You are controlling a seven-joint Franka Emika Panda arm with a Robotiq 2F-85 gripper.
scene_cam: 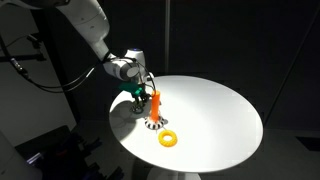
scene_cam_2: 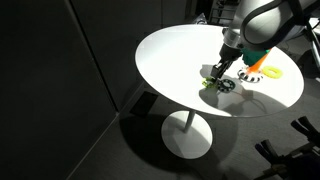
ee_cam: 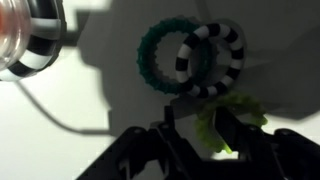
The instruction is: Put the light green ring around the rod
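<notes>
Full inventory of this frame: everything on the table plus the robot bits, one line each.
round white pedestal table: 1, white, centre of both exterior views
short orange rod on a black-and-white patterned base: 1, orange, upright on the table beside the hand
orange-yellow doughnut ring: 1, orange-yellow, flat on the table, on the far side of the rod from the hand
dark green ring: 1, dark green, flat on the table
black-and-white striped ring: 1, striped, overlapping the dark green ring's edge
small light green ring: 1, pale yellow-green, between the hand's fingers; grip unclear
robot arm: 1, white, reaching over the table edge
hand: 1, dark, low over the table
</notes>
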